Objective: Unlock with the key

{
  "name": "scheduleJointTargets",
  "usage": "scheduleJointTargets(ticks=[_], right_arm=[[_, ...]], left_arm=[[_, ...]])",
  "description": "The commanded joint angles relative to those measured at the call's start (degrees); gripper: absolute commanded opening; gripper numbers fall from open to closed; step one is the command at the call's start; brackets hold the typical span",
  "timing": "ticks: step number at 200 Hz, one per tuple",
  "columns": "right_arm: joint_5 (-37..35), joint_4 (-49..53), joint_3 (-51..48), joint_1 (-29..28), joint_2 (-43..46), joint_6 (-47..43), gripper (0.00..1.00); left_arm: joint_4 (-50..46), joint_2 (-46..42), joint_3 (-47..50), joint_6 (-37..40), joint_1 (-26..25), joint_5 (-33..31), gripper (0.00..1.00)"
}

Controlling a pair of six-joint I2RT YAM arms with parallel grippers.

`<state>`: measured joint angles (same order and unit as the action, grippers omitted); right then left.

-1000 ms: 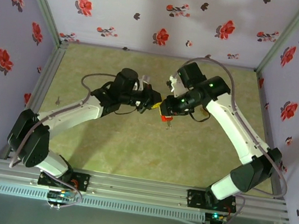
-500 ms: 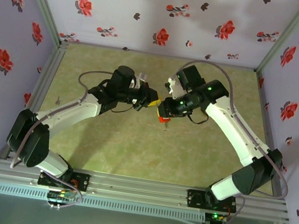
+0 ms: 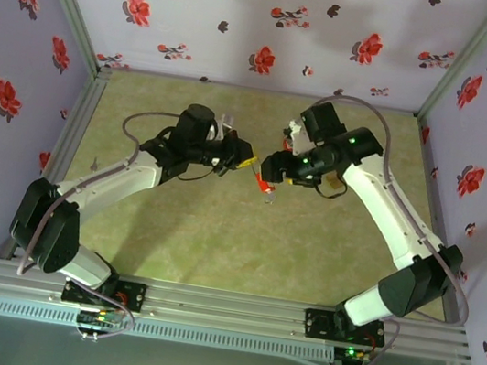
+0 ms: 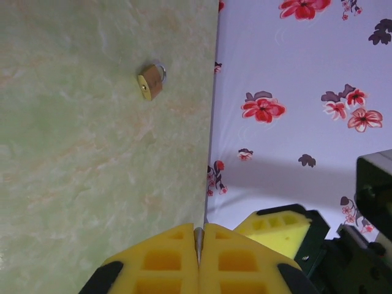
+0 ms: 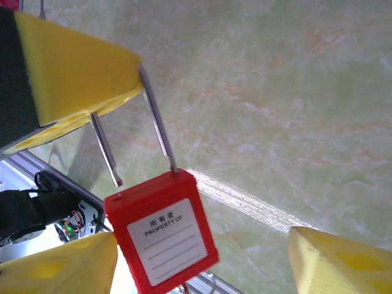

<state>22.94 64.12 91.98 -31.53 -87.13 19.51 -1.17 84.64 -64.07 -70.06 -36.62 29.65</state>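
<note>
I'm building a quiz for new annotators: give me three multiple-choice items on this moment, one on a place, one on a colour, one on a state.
1. Where is the small brass padlock?
A. Lying on the green table, close to the flowered wall
B. Hanging from a hook
C. Inside a drawer

2. What colour is the body of the labelled padlock?
A. Blue
B. Red
C. Black

3. How is that padlock's shackle?
A. Both legs seated in the body
B. Removed altogether
C. One leg out of the body

Answers: 1 A, the left wrist view shows it on the table by the wall; 2 B, its body is red with a white label; 3 C, the short leg ends free above the body.
</note>
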Motion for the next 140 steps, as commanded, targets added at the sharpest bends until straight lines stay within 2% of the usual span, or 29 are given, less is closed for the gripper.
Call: scheduleJointTargets(ticks=[1, 47, 95, 140], right_arm=[[-0.7, -1.6, -0.2, 1.3, 2.6, 2.0, 0.79], [1.1, -6.1, -4.1, 2.3, 4.7, 4.7, 0.83], [-3.0, -7.6, -7.1, 2.8, 6.9, 4.0, 0.95], [-3.7, -11.1, -12.0, 3.3, 9.0, 5.3, 0.97]], left_arm=[[-1.7, -2.1, 0.6, 2.6, 0.2, 0.6, 0.0], [-6.1, -1.5, 0.3, 5.4, 0.2, -0.6, 0.0], [-12.2, -0.1, 0.4, 10.8, 0.2, -2.0, 0.0], [-23.9, 4.5, -3.0, 18.9, 0.2, -3.6, 0.0]])
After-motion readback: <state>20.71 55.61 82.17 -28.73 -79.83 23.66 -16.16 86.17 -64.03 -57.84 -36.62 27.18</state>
